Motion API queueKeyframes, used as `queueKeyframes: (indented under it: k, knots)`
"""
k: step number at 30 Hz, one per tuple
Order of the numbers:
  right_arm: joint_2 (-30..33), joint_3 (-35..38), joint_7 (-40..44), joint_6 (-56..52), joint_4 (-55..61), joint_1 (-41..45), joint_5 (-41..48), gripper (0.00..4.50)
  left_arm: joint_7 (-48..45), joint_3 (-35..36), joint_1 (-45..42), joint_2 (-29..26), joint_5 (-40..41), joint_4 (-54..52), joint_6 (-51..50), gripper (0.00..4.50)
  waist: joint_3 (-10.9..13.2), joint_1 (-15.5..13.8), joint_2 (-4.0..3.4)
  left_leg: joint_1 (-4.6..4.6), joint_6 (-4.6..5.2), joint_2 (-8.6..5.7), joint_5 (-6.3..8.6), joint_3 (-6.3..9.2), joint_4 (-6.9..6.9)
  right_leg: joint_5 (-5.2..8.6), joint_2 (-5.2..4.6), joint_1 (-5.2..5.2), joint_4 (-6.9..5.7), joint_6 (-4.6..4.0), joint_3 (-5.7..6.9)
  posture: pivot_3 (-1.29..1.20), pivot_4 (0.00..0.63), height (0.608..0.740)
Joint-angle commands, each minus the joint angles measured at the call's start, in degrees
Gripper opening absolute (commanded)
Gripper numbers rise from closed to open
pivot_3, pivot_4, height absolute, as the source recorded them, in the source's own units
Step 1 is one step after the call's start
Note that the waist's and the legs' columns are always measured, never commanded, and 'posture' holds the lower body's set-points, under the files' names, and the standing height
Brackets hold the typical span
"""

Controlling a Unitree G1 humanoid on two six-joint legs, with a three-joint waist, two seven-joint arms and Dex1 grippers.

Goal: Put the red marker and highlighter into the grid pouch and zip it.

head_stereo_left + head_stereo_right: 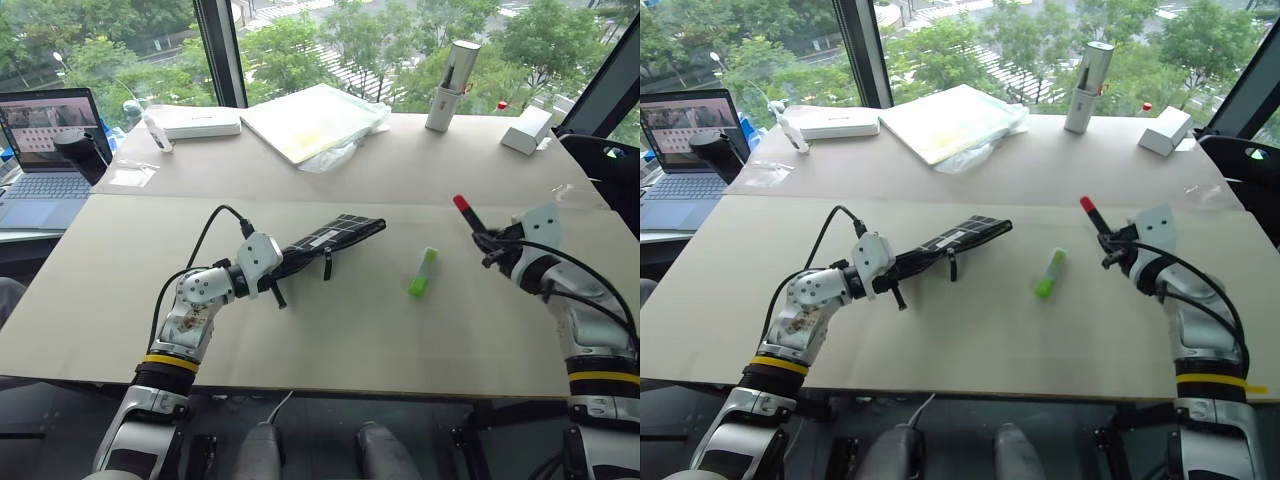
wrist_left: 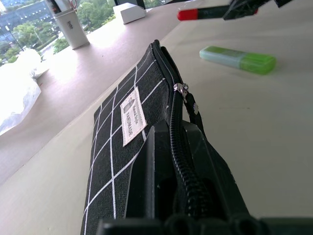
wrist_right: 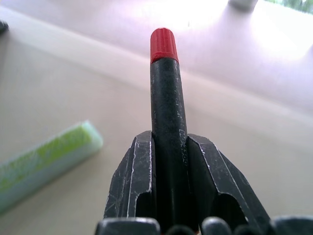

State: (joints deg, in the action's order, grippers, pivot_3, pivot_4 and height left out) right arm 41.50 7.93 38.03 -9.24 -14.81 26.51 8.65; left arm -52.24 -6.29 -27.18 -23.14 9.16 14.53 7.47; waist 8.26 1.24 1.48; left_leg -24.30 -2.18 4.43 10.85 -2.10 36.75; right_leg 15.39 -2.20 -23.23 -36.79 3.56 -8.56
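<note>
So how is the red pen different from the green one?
The red marker is slim, with a black barrel and red cap; the highlighter is stubby and lime green. The marker is held up off the table in the right gripper; the highlighter lies flat on the table, with nothing holding it. The marker looks a bit longer. Both are pens, and both are outside the grid pouch.

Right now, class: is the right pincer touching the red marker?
Touching. In the right wrist view, the right pincer has both fingers pressed against the red marker's black barrel, with no gap on either side.
</note>
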Motion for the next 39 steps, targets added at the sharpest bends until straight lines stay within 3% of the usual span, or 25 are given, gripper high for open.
queueKeyframes:
  k: [1,6,12,17,26,39]
  knots:
    - [2.4,-5.2,10.1,12.6,4.8,1.0,-1.7,0.57,-0.8,1.0,-0.6,-0.6,1.3,-1.4,0.6,0.00,0.0,0.0,0.00,0.00,0.00,0.00,0.00,0.00,0.00,0.00,0.00,0.01,0.02,0.01,0.00,0.00,0.150,0.740]
    - [7.6,-13.4,13.4,27.0,-0.1,3.1,-13.4,0.57,-0.9,0.8,-0.5,0.1,1.2,-1.6,0.5,0.00,0.0,-0.4,0.01,-0.02,0.00,-0.03,0.00,0.00,0.03,0.01,-0.02,0.02,0.01,0.02,0.00,0.00,0.150,0.740]
    - [6.6,-17.0,12.3,33.5,-5.4,8.6,-18.4,0.57,-0.8,0.0,0.3,1.1,1.1,-3.1,0.1,0.00,0.0,-0.4,0.02,0.00,-0.01,-0.05,0.00,-0.01,0.08,0.01,-0.05,0.02,-0.01,0.01,-0.01,0.00,0.150,0.740]
    - [5.4,-16.9,12.8,35.0,-7.2,11.2,-17.3,0.57,-0.6,-0.4,0.9,1.4,0.8,-3.9,-0.1,0.00,0.0,-0.4,0.02,-0.01,-0.01,-0.05,0.00,0.00,0.07,0.01,-0.05,0.02,0.00,0.00,-0.02,0.00,0.150,0.740]
    - [8.5,-14.0,21.9,40.6,-5.3,9.4,-6.6,0.57,-0.4,-0.2,1.2,1.0,0.4,-3.4,0.1,0.00,0.0,-0.5,0.02,0.00,0.00,-0.05,0.00,0.00,0.08,0.01,-0.06,0.08,0.01,0.00,-0.02,0.00,0.150,0.740]
    - [7.4,-16.4,20.7,43.2,-12.2,13.9,-12.9,0.57,-0.5,-1.0,1.6,1.2,0.4,-4.3,-0.2,0.00,0.0,-0.3,0.02,0.02,0.00,-0.05,0.00,0.00,0.08,0.01,-0.06,0.06,-0.02,-0.01,-0.02,0.00,0.150,0.740]
